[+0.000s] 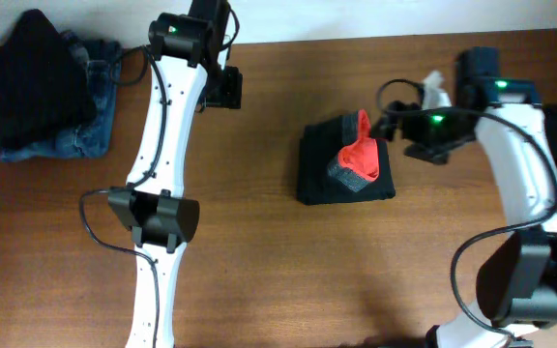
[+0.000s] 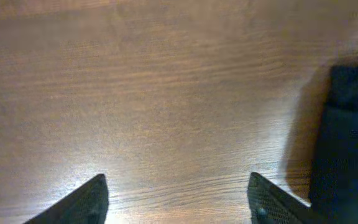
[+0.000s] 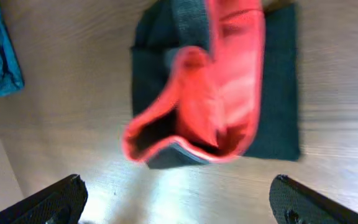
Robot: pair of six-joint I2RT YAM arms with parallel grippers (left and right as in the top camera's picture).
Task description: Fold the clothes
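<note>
Left gripper (image 2: 176, 182) and right gripper (image 3: 176, 183) gaped empty; a square-folded black garment (image 1: 319, 169) with smooth red lining (image 1: 361, 155) lay on the grainy wooden bench (image 1: 259, 242).

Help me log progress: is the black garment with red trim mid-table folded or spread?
Folded: the black garment with red trim forms a compact square, but its red-lined end stands open on top.

— Any lettering to read on the clothes (image 1: 317, 179) or the tabletop (image 1: 259, 261)?
— Nothing legible. No label, brand, number or sign shows in any of the three views, on fabric or on wood.
</note>
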